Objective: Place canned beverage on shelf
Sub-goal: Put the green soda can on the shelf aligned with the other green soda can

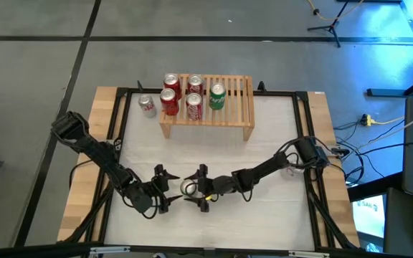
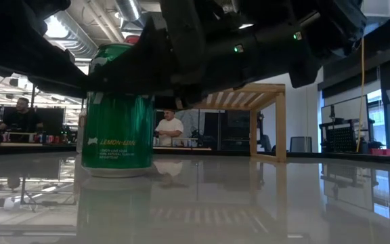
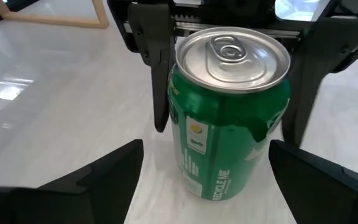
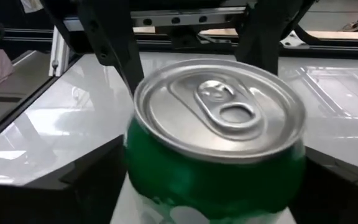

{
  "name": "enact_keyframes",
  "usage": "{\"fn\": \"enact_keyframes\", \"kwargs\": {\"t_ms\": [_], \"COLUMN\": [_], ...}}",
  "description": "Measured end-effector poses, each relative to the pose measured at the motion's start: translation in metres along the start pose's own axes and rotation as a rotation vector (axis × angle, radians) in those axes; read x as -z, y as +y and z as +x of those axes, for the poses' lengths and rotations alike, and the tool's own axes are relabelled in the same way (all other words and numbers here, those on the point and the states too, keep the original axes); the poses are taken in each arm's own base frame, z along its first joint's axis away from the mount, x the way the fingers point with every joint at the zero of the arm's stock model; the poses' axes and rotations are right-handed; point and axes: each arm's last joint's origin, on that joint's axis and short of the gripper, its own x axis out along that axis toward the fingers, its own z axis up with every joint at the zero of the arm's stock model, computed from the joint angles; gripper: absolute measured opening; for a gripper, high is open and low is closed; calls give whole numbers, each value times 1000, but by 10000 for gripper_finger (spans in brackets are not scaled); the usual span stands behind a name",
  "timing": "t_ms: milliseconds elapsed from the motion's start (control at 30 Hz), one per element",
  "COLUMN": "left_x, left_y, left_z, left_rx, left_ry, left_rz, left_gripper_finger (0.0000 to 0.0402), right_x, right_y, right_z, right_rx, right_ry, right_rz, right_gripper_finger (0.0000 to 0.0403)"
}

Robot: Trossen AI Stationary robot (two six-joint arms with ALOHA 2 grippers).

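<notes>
A green lemon-lime can (image 1: 188, 188) stands upright on its base on the white table near the front edge; it also shows in the low view (image 2: 117, 129). My right gripper (image 1: 201, 188) is open, with a finger close on either side of the can (image 4: 216, 137). My left gripper (image 1: 165, 190) is open just to the can's left and faces the can (image 3: 229, 118), apart from it. The pale wood shelf (image 1: 228, 107) stands at the far middle.
Four red cans and a green can (image 1: 216, 96) stand on the shelf's slatted top. Another can (image 1: 147, 105) stands on the table left of the shelf. A black frame (image 1: 303, 129) runs round the white table. People sit beyond the table (image 2: 170, 129).
</notes>
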Motion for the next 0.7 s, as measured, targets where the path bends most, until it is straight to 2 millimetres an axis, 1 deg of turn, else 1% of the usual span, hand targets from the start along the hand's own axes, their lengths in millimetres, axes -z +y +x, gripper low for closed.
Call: {"fn": "enact_keyframes", "kwargs": {"t_ms": [167, 300, 400, 600, 700], "left_x": [0, 2, 4, 5, 4], "left_y": [-1, -4, -7, -10, -11], "left_z": [-1, -4, -8, -11, -11], "left_rx": [5, 26, 43, 60, 64], "left_ry": [0, -2, -1, -4, -9], "left_rz": [-4, -3, 5, -21, -29], "left_gripper_finger": [337, 337, 337, 337, 337], "right_x": [0, -6, -16, -46, -63], "right_y": [0, 0, 2, 4, 5], "right_z": [0, -5, -12, -34, -48], "right_rx": [5, 7, 4, 27, 49], "right_ry": [6, 32, 69, 113, 120], "right_rz": [-2, -33, -48, -73, -86], "right_gripper_finger": [286, 286, 286, 286, 286]}}
